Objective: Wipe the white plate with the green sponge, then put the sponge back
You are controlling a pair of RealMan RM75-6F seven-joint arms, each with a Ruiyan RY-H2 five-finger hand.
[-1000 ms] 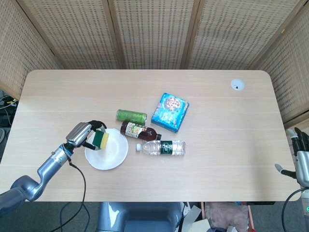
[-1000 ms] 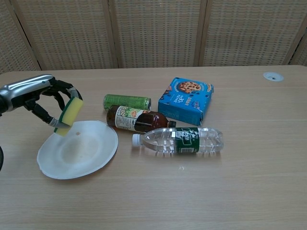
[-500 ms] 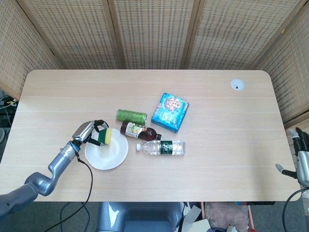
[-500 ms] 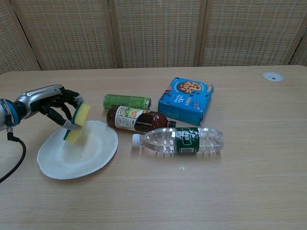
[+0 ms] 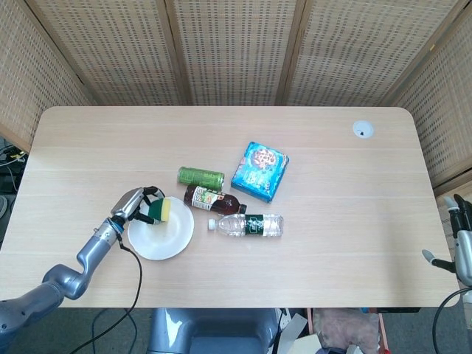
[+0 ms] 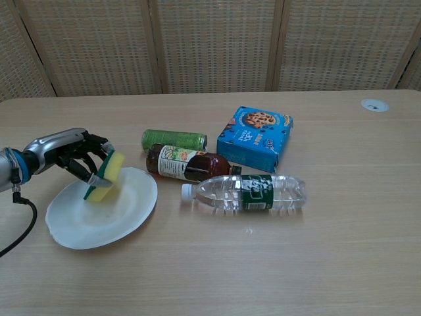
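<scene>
The white plate [image 5: 161, 240] [image 6: 99, 221] lies on the table at the front left. My left hand [image 5: 135, 204] [image 6: 74, 157] grips the green and yellow sponge [image 5: 161, 211] [image 6: 106, 176] and holds it down on the plate's far left part. My right hand [image 5: 463, 240] shows only at the far right edge of the head view, off the table, with nothing seen in it; its fingers are cut off by the frame.
Right of the plate lie a brown sauce bottle [image 5: 213, 200] [image 6: 186, 164], a green can [image 5: 200, 177] [image 6: 174, 140] and a clear water bottle [image 5: 249, 225] [image 6: 247, 191]. A blue cookie box [image 5: 259, 170] [image 6: 255, 137] sits behind them. A cable trails from the left arm.
The left hand has lowered the sponge from above the plate's rim onto the plate. The plate has shifted slightly to the left.
</scene>
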